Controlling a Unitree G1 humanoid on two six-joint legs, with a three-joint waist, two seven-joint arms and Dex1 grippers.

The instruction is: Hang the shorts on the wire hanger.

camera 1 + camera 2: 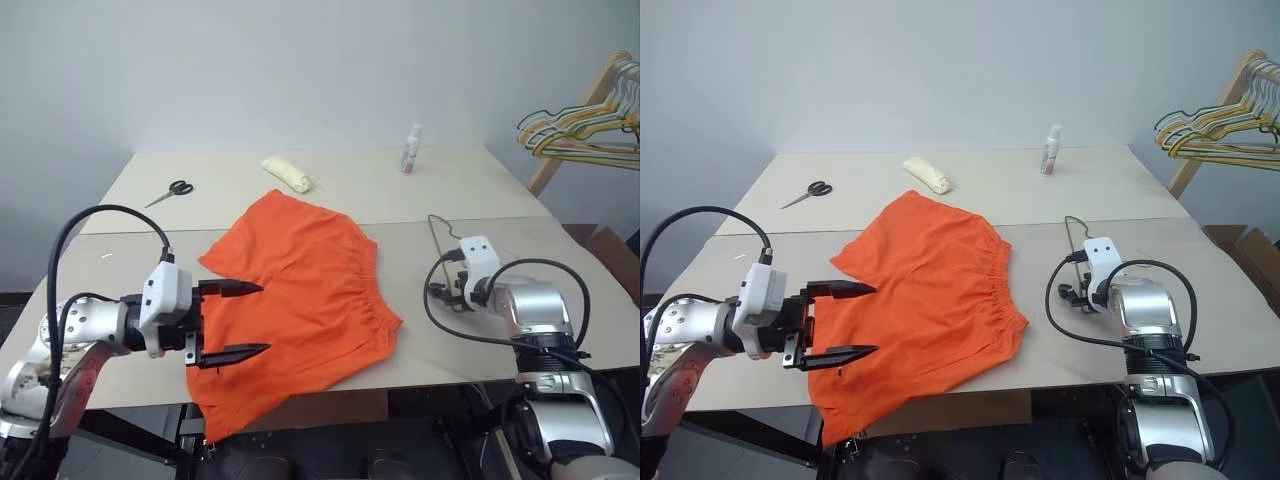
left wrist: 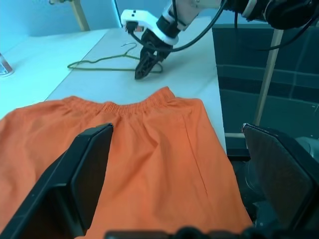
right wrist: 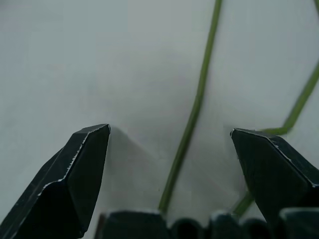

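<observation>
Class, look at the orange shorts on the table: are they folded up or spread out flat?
Spread out. The shorts lie open on the table, waistband and both legs showing, one leg's hem hanging over the near edge.

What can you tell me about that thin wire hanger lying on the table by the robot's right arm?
The wire hanger is a single thin wire, greenish-grey, bent into a flat triangle with a small hook. It lies flat on the pale table, just past the waistband of the orange shorts without touching them. The right gripper points down over it, fingers open, one wire running between them. Whether the fingers touch the wire cannot be told.
</observation>
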